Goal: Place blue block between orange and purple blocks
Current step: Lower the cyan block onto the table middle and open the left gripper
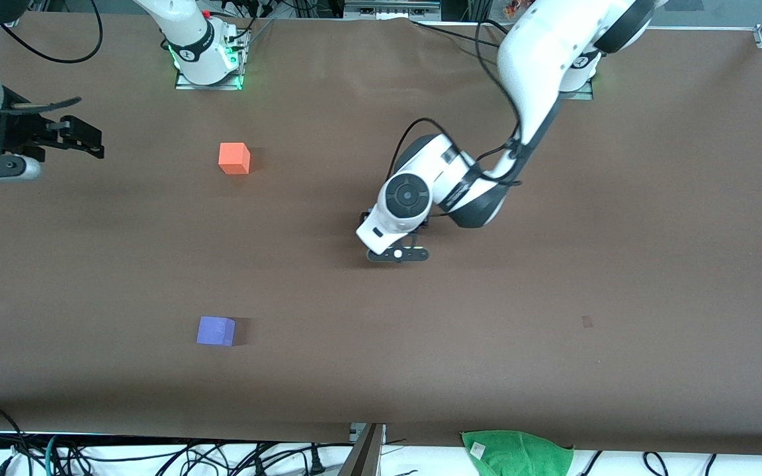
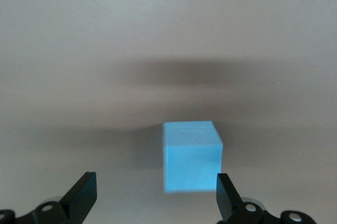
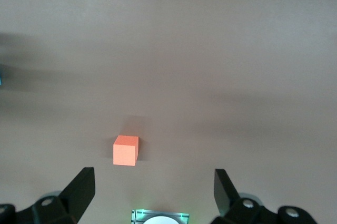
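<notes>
Both arms wear glossy white shells with dark grey joint bands. Black cables loop along the left arm's forearm. A round dark cap marks its wrist. The left gripper (image 2: 155,197) and right gripper (image 3: 154,192) carry black wedge fingers with small silver screws. Green lights glow at the bases.

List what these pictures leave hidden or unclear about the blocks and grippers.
- Blue block: hidden in the front view by the left arm's wrist; shown whole only in the left wrist view.
- Left gripper: open; its fingertips are hidden under the wrist in the front view.
- Right gripper: open; its arm is cut by the front view's edge.
</notes>
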You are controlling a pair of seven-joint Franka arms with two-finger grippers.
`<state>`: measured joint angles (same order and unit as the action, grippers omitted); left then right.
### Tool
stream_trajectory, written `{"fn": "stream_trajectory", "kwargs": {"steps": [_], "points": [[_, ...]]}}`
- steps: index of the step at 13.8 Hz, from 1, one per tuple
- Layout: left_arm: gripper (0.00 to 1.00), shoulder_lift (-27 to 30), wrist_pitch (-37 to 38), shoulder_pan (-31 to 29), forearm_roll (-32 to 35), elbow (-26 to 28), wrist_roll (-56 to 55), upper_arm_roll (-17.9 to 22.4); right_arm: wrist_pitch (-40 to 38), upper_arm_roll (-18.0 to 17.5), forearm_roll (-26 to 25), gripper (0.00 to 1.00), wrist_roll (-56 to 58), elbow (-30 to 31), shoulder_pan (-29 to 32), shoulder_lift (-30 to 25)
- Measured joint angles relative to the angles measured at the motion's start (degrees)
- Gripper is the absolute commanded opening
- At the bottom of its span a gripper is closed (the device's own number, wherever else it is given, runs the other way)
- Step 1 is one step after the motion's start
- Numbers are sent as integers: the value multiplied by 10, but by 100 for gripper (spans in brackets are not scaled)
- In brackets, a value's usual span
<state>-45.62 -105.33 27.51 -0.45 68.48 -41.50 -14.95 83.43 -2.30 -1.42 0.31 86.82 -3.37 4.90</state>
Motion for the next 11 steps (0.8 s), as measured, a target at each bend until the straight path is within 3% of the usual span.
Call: {"fn": "stream_trajectory", "kwargs": {"steps": [5, 11], "points": [[100, 123, 105, -87, 80, 0, 80, 11, 7, -2, 0, 100, -2, 0, -22, 29], [100, 173, 152, -306, 79, 10, 314, 10, 62, -4, 14, 100, -48, 0, -80, 70]]}}
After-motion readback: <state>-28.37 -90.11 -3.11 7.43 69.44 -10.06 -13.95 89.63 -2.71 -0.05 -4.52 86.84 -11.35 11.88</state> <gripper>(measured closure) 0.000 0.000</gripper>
